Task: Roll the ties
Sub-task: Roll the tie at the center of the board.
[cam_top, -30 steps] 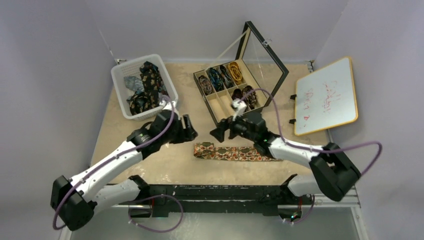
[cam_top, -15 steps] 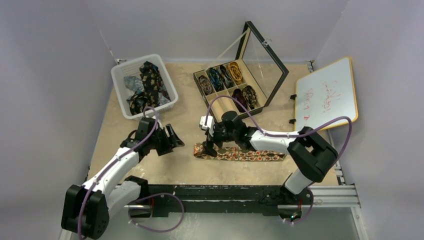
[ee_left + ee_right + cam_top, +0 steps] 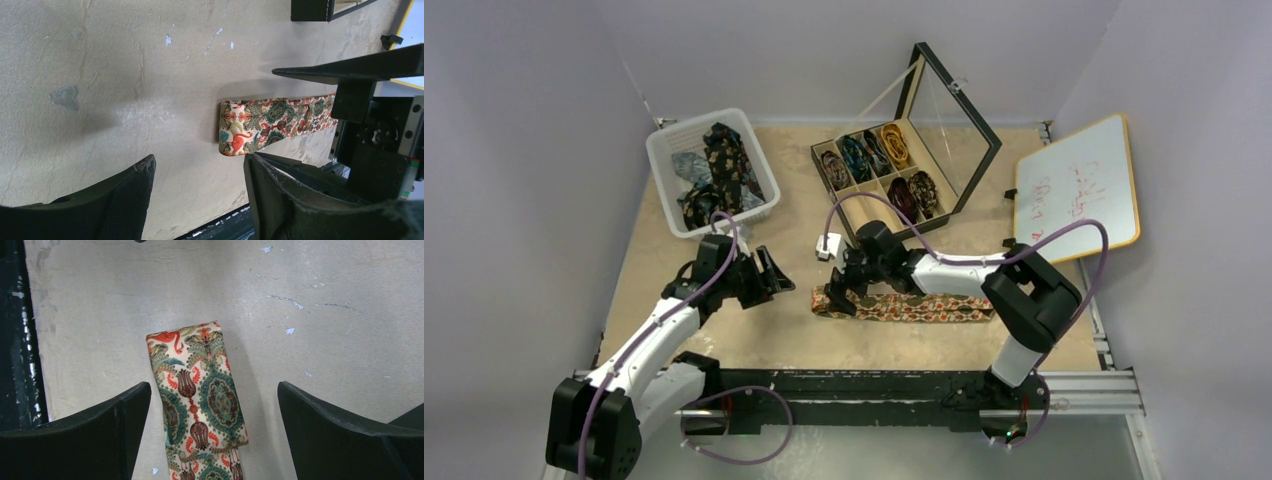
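One of the ties, cream with an orange and teal pattern, lies flat along the table's front, its left end folded back on itself. My right gripper hovers open just above that folded end; the fabric lies between the fingers without touching them. To the left of the tie's end, my left gripper is open and empty. Several rolled ties sit in the compartments of a black box.
The black box with its glass lid raised stands at the back centre. A white basket at the back left holds loose dark ties. A whiteboard leans at the right. A dark rail runs along the near edge.
My right gripper has swung left and down from beside the box to the tie's folded left end. My left gripper has drawn back towards the near left.
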Tool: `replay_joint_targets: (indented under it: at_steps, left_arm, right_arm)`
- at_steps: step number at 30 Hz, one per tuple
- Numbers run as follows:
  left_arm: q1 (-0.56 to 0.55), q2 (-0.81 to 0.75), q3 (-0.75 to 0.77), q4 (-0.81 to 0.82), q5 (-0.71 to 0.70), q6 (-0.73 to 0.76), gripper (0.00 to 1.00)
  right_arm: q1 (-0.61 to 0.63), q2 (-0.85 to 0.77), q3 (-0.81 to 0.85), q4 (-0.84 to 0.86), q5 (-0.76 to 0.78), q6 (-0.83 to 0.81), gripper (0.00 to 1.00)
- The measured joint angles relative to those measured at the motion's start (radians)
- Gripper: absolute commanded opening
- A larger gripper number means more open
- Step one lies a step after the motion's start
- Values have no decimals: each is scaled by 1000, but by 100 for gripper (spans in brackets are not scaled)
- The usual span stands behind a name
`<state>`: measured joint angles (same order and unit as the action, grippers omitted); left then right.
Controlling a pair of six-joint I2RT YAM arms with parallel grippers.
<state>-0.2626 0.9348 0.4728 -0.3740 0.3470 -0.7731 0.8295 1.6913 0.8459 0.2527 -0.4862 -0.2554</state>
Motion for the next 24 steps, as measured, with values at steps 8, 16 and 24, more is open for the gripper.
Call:
replay_joint_targets:
  at_steps: [8, 16, 24]
  left_arm:
    - [0, 1, 0, 7, 6, 0, 63]
    - [0, 9, 0, 14, 10, 8, 62]
    - [0, 13, 0, 14, 10, 9, 62]
  right_arm:
    - [25, 57, 48, -53, 56, -2, 99]
    - [107, 85, 99, -108, 159, -1, 92]
    - [166, 127, 146, -148, 288, -9, 84]
